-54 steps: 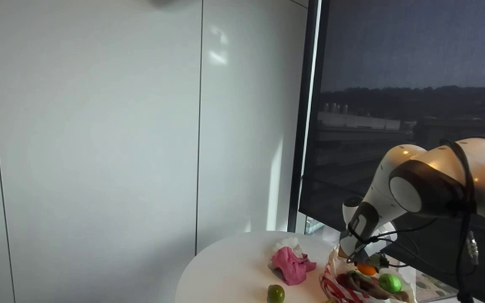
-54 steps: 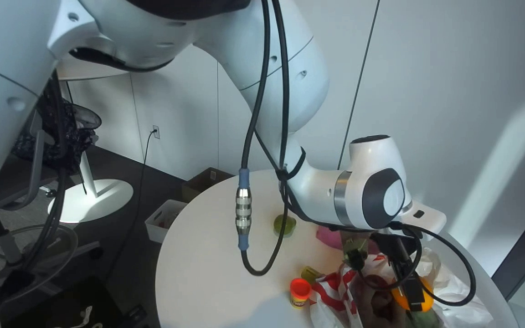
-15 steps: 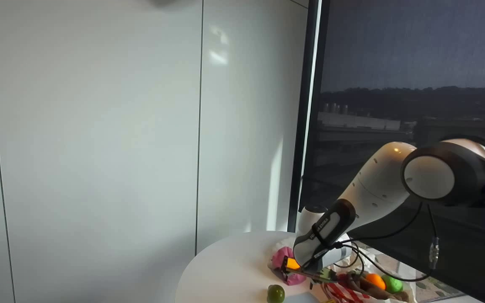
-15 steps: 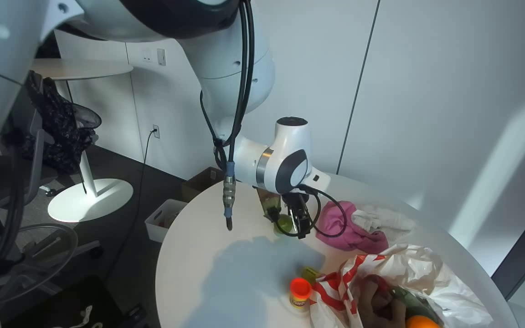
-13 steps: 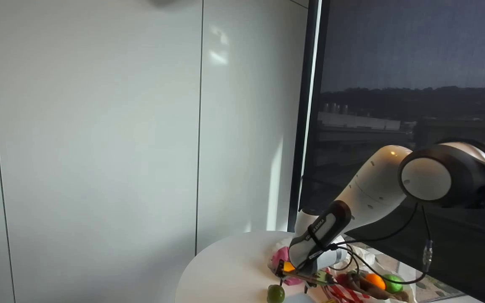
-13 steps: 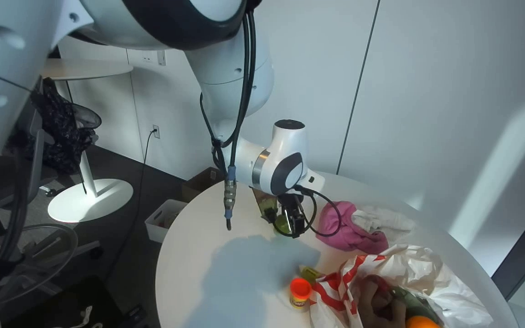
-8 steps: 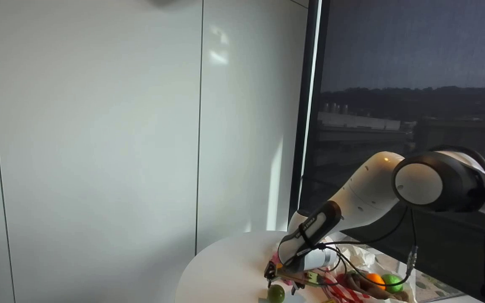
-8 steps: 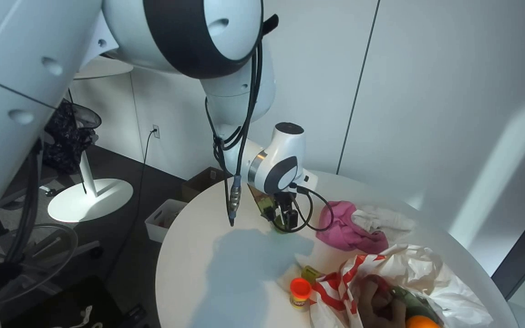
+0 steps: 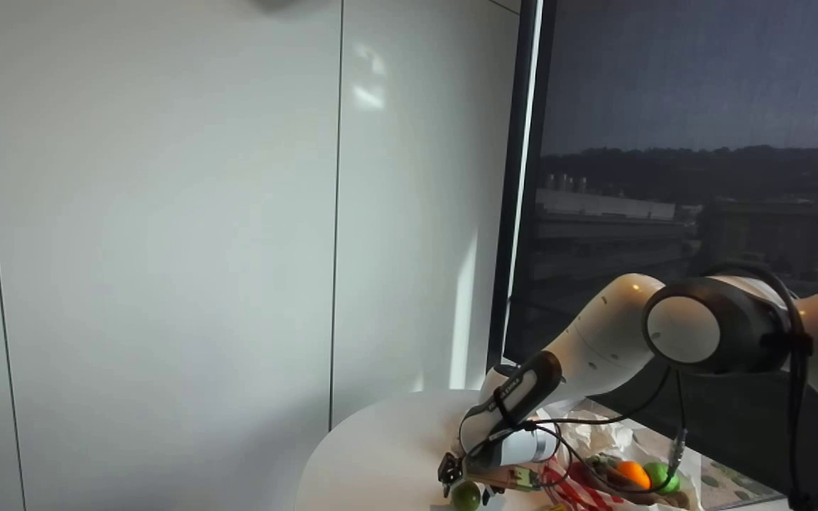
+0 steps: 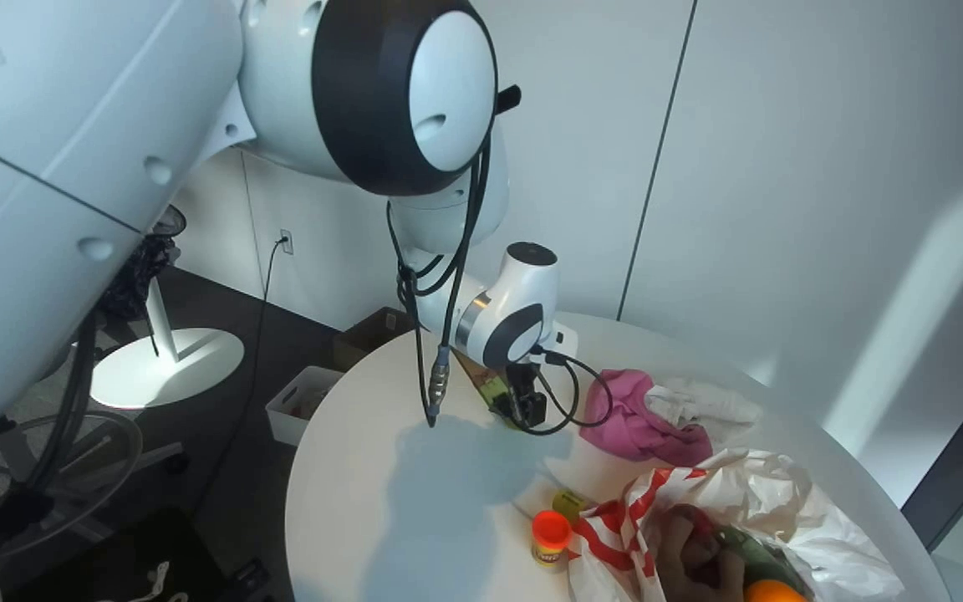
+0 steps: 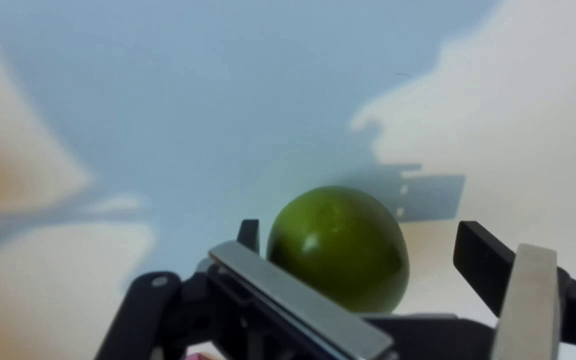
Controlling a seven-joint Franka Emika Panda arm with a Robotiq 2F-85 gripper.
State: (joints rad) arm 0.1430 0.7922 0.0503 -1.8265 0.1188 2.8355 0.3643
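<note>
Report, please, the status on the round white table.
Black-grey fingers: open, astride glossy round green fruit. Fruit: ungripped. Crumpled pink cloth: nearby, apparently not blocking.

on the white tabletop (image 10: 348,468), a pink cloth (image 10: 632,422) is bunched against a whitish cloth (image 10: 703,410). near them, a crumpled white bag (image 10: 782,481), striped in red, is seen open, and in it an orange (image 9: 629,472) and a bright green ball-shaped item (image 9: 657,477) are held. a small yellow tub (image 10: 547,552), capped with a red lid (image 10: 551,527), is set just beside the bag. on the floor (image 10: 302,343), a white bin (image 10: 287,426) is placed by a brown box (image 10: 352,355).
</note>
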